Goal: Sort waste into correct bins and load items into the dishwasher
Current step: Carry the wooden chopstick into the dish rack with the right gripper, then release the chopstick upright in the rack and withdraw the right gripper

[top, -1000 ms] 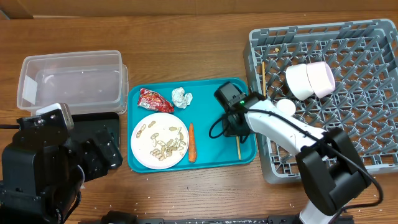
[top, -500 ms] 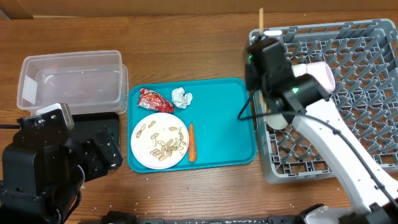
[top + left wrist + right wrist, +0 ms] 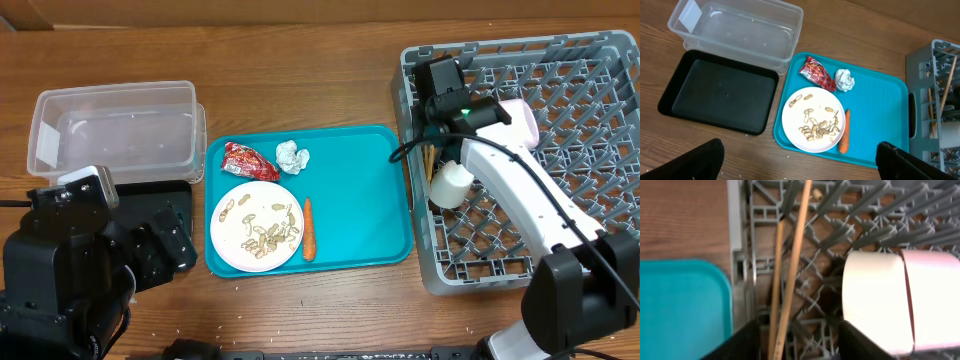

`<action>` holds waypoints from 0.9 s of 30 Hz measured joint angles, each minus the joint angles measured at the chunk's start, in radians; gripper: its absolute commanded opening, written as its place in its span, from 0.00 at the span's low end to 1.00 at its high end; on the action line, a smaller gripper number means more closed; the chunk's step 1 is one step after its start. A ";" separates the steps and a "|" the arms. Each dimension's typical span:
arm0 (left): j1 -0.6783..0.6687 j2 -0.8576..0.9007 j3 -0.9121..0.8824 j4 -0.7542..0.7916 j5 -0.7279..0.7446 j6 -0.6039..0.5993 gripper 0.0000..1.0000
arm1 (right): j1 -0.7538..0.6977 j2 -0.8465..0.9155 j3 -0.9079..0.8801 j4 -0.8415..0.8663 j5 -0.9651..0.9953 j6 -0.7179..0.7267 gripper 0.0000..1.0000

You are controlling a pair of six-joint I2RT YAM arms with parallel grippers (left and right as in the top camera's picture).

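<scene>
My right gripper (image 3: 432,125) hangs over the left edge of the grey dishwasher rack (image 3: 560,230), open. The two wooden chopsticks (image 3: 790,275) lie loose in the rack between its fingers (image 3: 742,342). Beside them two stacked white bowls (image 3: 505,127) rest on their sides, and a small white cup (image 3: 450,185) sits below. On the teal tray (image 3: 365,200) are a white plate (image 3: 257,226) with peanut shells, an orange carrot (image 3: 308,229), a red wrapper (image 3: 249,160) and a white tissue ball (image 3: 292,156). My left gripper (image 3: 802,170) is wide open high above the table.
A clear plastic tub (image 3: 115,128) stands at the back left. In front of it lies a flat black tray (image 3: 720,97), half covered by my left arm (image 3: 70,270) in the overhead view.
My right gripper lifted a chopstick off the teal tray, carried it to the rack's left edge and opened. The chopstick now lies beside the other one. The left arm stayed put.
</scene>
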State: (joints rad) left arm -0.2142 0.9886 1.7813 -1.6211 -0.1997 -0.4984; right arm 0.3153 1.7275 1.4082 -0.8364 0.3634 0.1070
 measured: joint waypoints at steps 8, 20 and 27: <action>0.000 0.000 0.000 0.000 0.000 0.000 1.00 | 0.035 -0.216 0.151 -0.204 -0.059 0.060 0.81; 0.000 0.000 0.000 0.000 0.000 0.000 1.00 | 0.032 -0.673 0.203 -0.362 -0.220 0.126 1.00; 0.000 0.000 0.000 0.000 0.008 -0.010 1.00 | 0.032 -0.718 0.203 -0.395 -0.287 0.128 1.00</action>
State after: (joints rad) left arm -0.2142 0.9886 1.7813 -1.6207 -0.1913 -0.5079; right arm 0.3473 1.0096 1.6112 -1.2312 0.0765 0.2352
